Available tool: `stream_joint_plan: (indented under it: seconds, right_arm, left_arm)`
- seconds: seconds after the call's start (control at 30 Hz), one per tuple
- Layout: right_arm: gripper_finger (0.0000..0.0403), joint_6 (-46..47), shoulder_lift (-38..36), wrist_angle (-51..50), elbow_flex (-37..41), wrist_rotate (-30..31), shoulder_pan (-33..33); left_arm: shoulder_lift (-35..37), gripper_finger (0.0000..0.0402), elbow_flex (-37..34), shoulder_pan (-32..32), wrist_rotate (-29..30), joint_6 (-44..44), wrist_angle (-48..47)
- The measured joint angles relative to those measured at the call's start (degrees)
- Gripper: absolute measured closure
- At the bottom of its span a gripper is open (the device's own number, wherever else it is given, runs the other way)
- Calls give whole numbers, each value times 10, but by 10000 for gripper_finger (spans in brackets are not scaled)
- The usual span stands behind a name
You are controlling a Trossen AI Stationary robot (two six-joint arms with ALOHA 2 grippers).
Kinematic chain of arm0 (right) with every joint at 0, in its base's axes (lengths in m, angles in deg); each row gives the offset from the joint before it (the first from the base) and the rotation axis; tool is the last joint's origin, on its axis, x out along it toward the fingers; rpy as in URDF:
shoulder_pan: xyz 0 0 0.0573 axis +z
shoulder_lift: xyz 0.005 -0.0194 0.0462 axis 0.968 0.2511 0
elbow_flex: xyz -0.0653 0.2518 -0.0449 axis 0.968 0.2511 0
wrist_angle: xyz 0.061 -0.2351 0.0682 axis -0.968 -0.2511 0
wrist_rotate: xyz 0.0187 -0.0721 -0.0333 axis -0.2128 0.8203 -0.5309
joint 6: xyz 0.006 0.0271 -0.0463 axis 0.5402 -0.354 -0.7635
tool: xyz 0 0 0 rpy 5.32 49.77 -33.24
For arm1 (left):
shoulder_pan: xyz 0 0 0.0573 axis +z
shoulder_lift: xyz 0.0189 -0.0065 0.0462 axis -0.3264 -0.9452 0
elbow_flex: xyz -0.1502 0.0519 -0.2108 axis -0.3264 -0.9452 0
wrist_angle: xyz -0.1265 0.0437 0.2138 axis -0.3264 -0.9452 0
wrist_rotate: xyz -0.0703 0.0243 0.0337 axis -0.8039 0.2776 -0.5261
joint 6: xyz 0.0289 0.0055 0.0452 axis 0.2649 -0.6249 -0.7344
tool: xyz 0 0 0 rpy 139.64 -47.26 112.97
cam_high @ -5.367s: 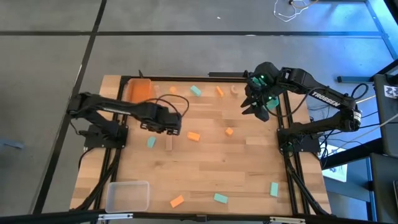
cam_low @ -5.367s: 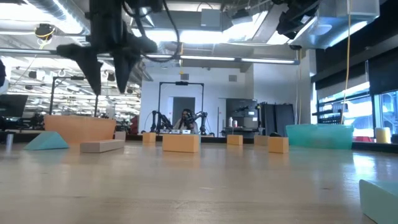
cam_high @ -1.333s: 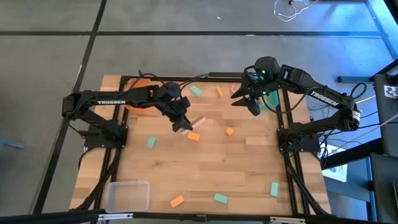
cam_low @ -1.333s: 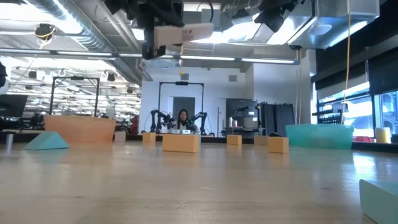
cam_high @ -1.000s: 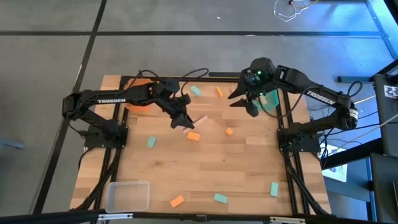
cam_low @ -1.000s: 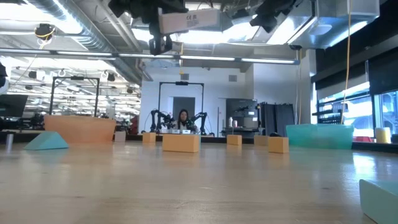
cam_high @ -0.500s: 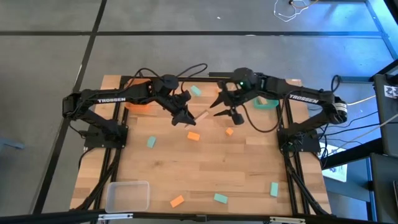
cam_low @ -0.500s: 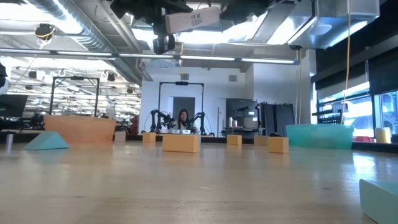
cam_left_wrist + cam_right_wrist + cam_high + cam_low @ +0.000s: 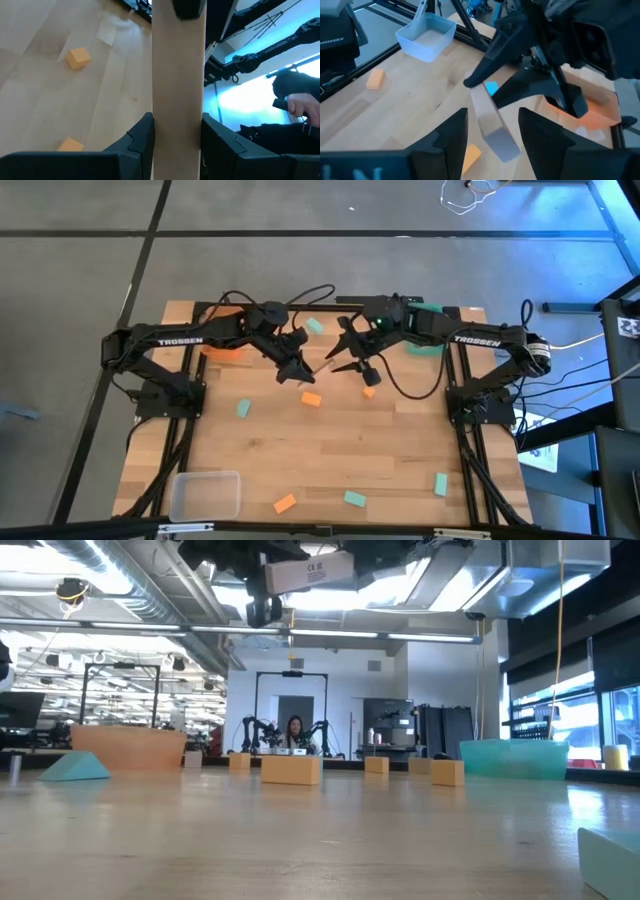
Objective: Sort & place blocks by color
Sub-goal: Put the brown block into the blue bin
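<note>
Left gripper (image 9: 297, 367) up off the table (image 9: 400, 480) at upper centre of the high view, clamped on a long pale wood block (image 9: 322, 365) held in the air; in left wrist view the block (image 9: 178, 85) runs between both fingers (image 9: 141, 142), tight against each. Same block seen in low view at top centre (image 9: 308, 573), well above the tabletop, and in right wrist view mid-frame (image 9: 492, 127). Right gripper (image 9: 345, 346) reaching in from the right, at the block's free end, fingers spread apart, that end between them but not gripped; in right wrist view own fingers (image 9: 451, 131) either side of the block's near end w/ a gap, not touching as far as can be told. Rest of blocks on the table in high view: orange block (image 9: 311, 399) just below the held one, small orange block (image 9: 368, 391) under the right gripper, teal block (image 9: 243, 409) left of centre, teal block (image 9: 315, 326) near the top edge, orange block (image 9: 285, 503) and teal block (image 9: 355, 499) at bottom centre, teal block (image 9: 440, 484) lower right. Orange bin (image 9: 222, 347) at upper left partly under the left arm, teal bin (image 9: 425, 345) at upper right behind the right arm, clear bin (image 9: 204, 494) at lower left. Person's hand (image 9: 302, 106) at right edge of left wrist view, beyond the table.
</note>
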Motion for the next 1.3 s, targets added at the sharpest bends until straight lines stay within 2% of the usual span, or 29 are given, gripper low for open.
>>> stream_joint_plan:
  seconds: [0.57,0.8,1.3]
  right_arm:
    - [226,0,0,0,0,0,3]
    - [226,0,4,-1,0,-4,3]
    - [226,2,10,21,0,-22,6]
  left_arm:
    - [-4,284,0,1,-14,0,1]
    - [-4,284,0,1,-40,3,56]
    - [-4,284,0,1,-28,5,54]
